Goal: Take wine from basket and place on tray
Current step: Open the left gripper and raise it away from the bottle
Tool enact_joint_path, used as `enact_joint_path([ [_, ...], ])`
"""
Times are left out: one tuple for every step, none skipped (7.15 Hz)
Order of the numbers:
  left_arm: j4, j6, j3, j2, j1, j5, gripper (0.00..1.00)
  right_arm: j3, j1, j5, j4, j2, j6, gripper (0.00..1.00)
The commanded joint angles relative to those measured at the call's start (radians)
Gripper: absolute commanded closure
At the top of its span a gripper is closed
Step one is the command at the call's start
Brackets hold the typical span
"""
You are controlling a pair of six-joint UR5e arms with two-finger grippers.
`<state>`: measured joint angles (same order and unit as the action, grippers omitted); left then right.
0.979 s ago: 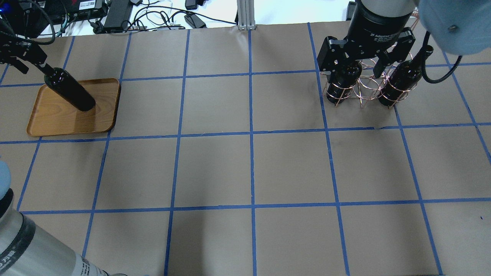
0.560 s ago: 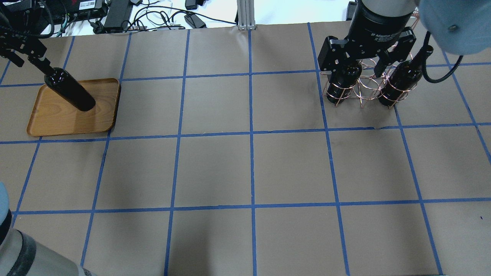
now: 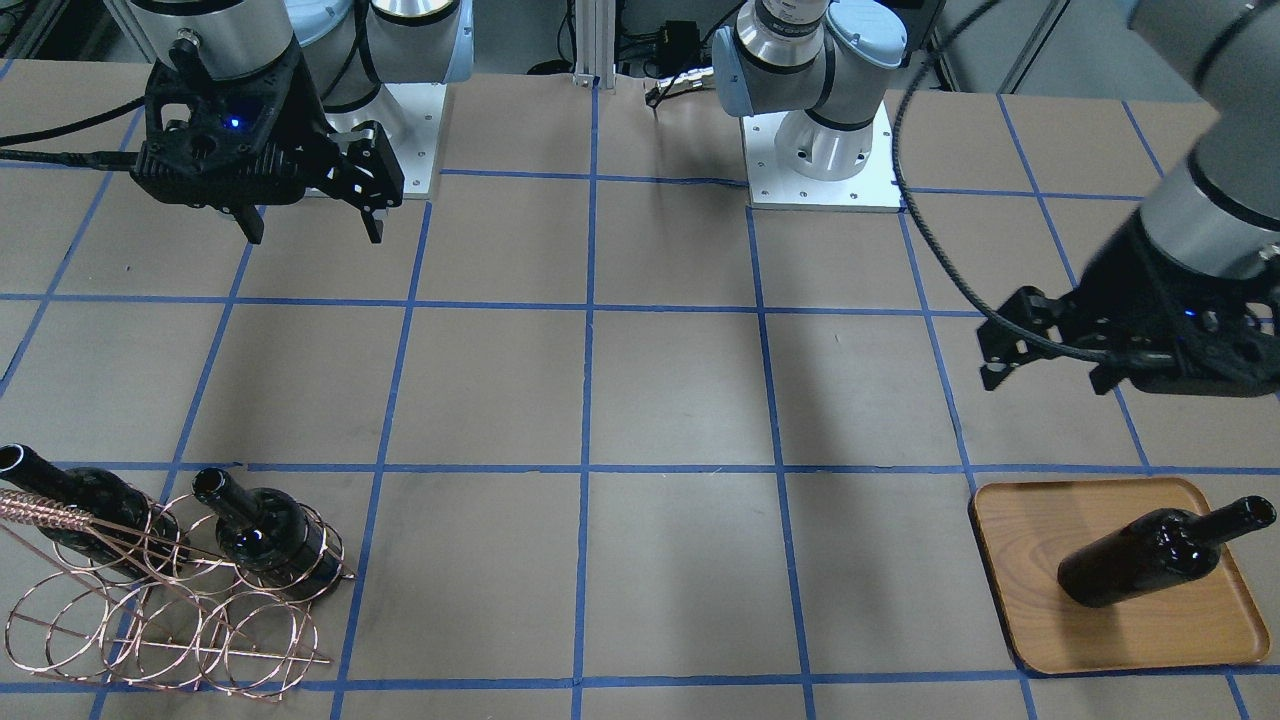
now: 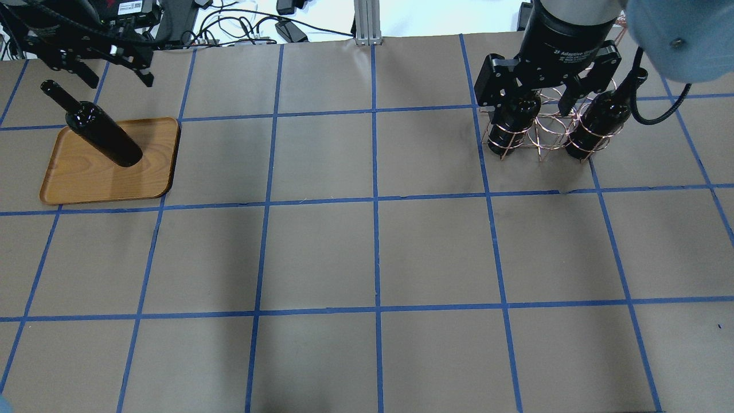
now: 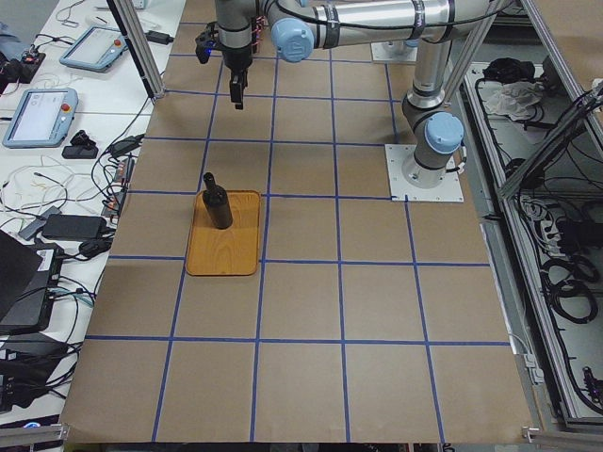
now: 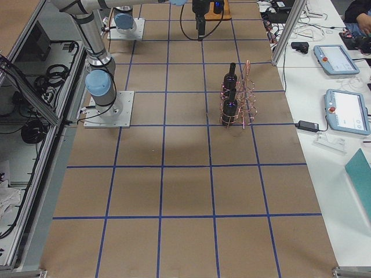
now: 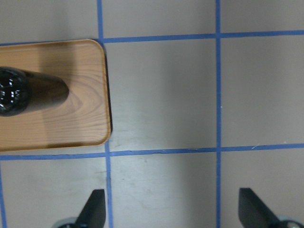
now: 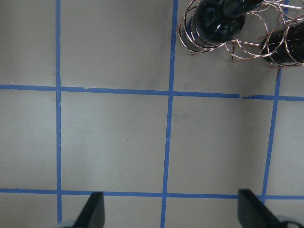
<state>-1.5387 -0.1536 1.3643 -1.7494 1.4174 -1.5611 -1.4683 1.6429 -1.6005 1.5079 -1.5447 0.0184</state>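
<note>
One wine bottle point(image 4: 103, 135) stands upright on the wooden tray point(image 4: 86, 183) at the far left; it shows in the front view point(image 3: 1150, 555) and the left wrist view point(image 7: 23, 90). My left gripper point(image 4: 92, 60) is open and empty, raised beyond and to the right of the bottle's neck, apart from it point(image 3: 1050, 378). The copper wire basket point(image 4: 547, 135) stands at the far right with two more wine bottles point(image 4: 513, 123) point(image 4: 599, 123) upright in it. My right gripper point(image 4: 527, 100) is open and empty, high above the table on the near side of the basket point(image 3: 310, 228).
Cables and electronics point(image 4: 172, 23) lie past the table's far edge, with an aluminium post point(image 4: 367, 23) at the middle. The two arm bases point(image 3: 820, 150) point(image 3: 390, 100) stand on the robot's side. Teach pendants point(image 6: 342, 110) lie on a side table.
My left gripper has let go of the bottle's neck, opened, and moved up and to the right, away from it. The bottle stays standing on the tray. The right gripper has not moved.
</note>
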Motion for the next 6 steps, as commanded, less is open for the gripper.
enact_joint_path([
  [0.006,0.224,0.061,0.074,0.193,-0.014,0.00,-0.001,0.000,-0.006,0.000,0.000,0.000,0.00],
  [0.006,0.233,0.090,0.099,0.237,-0.019,0.00,-0.001,0.000,-0.007,0.000,0.000,0.000,0.00],
  [0.008,0.232,0.110,0.129,0.241,-0.019,0.00,-0.001,0.000,-0.006,0.000,0.000,0.002,0.00],
  [0.006,0.230,0.113,0.152,0.241,-0.022,0.00,-0.001,0.000,-0.007,0.000,0.000,0.002,0.00],
  [0.003,0.230,0.113,0.166,0.241,-0.020,0.00,-0.001,0.000,-0.007,0.000,0.000,0.002,0.00],
  [0.009,0.227,0.113,0.175,0.236,-0.026,0.00,-0.001,0.000,-0.007,0.000,0.000,0.002,0.00],
])
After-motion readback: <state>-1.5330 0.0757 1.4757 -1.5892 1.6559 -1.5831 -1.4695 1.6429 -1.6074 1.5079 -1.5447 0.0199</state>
